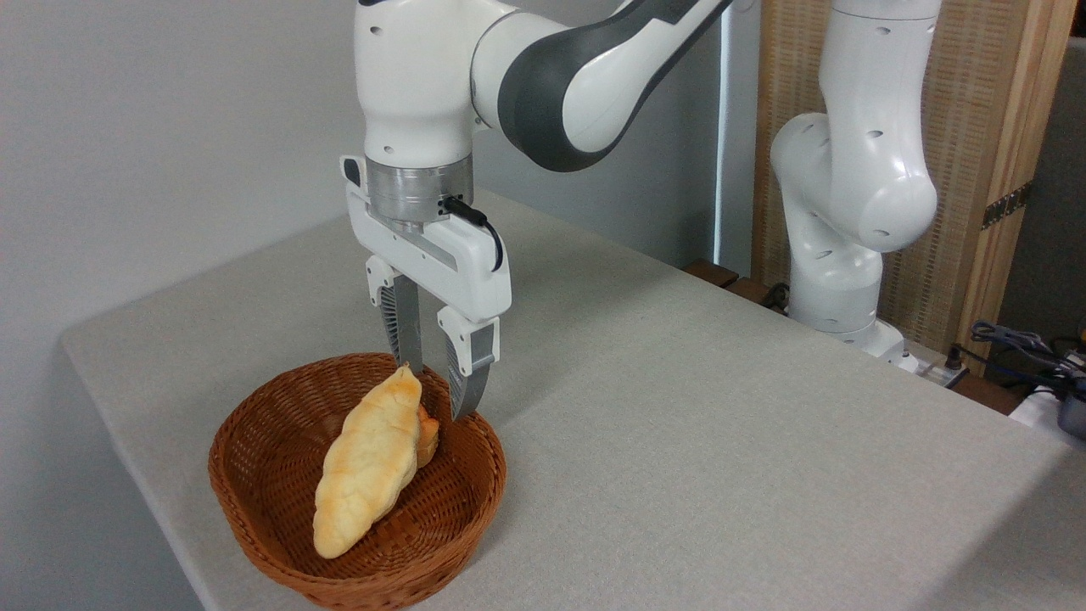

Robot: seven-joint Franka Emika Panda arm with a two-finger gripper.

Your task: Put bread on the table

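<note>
While the bread (366, 462) lay slantwise in the wicker basket (254, 484) at the table's (721, 441) near left corner, I saw its body hid most of a small orange-brown bun (428, 434) tucked behind it. My gripper (437, 390) hung straight down over the basket's far rim, fingers apart and holding nothing, one fingertip (411, 361) just behind the loaf's upper tip; contact there I couldn't judge.
</note>
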